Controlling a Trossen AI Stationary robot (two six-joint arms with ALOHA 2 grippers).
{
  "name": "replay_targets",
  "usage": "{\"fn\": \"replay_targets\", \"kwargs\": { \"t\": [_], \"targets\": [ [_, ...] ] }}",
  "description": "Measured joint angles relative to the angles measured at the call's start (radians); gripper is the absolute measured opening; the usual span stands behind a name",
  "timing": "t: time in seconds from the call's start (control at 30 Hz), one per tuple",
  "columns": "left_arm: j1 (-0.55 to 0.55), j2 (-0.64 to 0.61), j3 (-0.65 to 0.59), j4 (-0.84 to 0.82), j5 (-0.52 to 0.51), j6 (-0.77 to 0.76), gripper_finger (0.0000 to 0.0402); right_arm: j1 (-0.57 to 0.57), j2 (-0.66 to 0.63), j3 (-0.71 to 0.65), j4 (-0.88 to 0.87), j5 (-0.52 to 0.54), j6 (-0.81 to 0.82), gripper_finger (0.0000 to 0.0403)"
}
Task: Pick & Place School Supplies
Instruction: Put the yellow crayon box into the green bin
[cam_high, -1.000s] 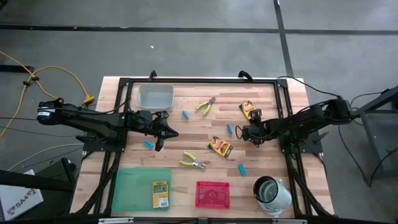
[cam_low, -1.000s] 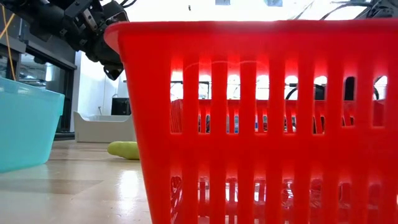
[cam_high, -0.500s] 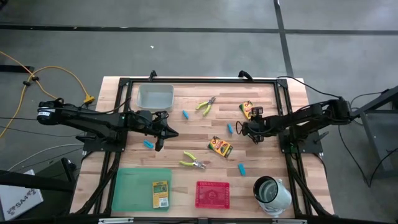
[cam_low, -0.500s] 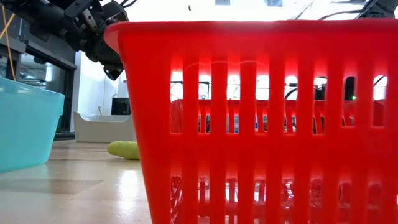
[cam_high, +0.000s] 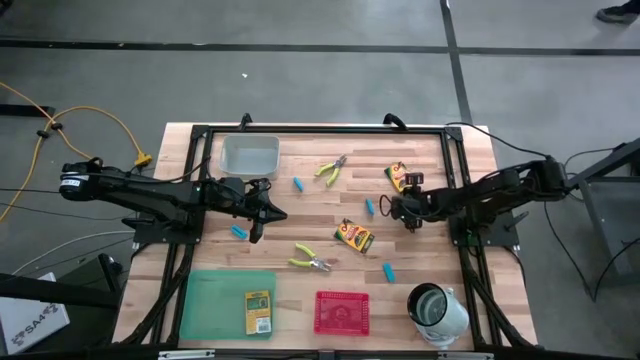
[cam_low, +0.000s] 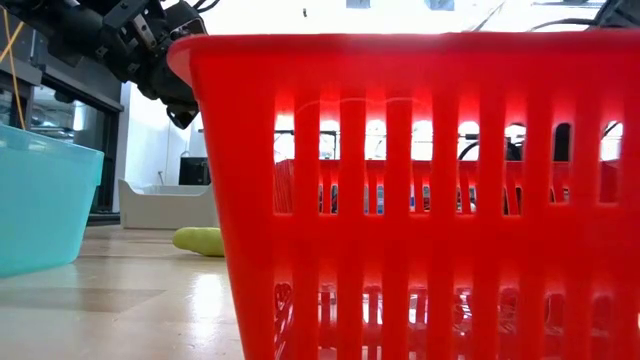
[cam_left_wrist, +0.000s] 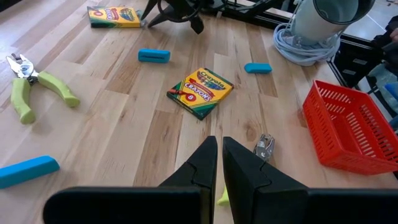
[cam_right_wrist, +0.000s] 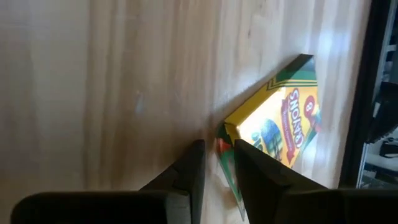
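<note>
My left gripper (cam_high: 270, 212) hovers shut and empty over the table's left middle, and also shows in its wrist view (cam_left_wrist: 219, 155). My right gripper (cam_high: 392, 210) hangs at the right middle with its fingers a narrow gap apart (cam_right_wrist: 217, 158), just above the corner of a crayon box (cam_right_wrist: 273, 127) that lies flat (cam_high: 401, 177). A second crayon box (cam_high: 353, 236) lies mid-table. A third (cam_high: 259, 311) lies in the green tray (cam_high: 215, 300). Several blue pieces (cam_high: 369, 206) (cam_high: 238, 231) (cam_high: 298, 184) lie flat, as do two pliers (cam_high: 330, 170) (cam_high: 312, 262).
A clear tray (cam_high: 249, 155) stands at the far left, a red basket (cam_high: 342, 312) at the near edge, and a white-and-metal cup (cam_high: 436, 310) at the near right. The basket (cam_low: 420, 200) fills most of the low view. A black frame (cam_high: 320, 129) rims the table.
My right arm has drawn a little out of the low view's top edge. Nothing on the table has moved.
</note>
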Motion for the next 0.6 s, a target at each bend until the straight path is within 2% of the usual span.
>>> {"fn": "replay_targets", "kwargs": {
  "t": [0.4,0.6],
  "targets": [
    [0.000,0.000,0.000,0.000,0.000,0.000,0.0024,0.000,0.001,-0.037,0.076,0.035,-0.001,0.0079],
    [0.000,0.000,0.000,0.000,0.000,0.000,0.0024,-0.001,0.002,-0.038,0.074,0.023,0.002,0.0056]
  ]
}}
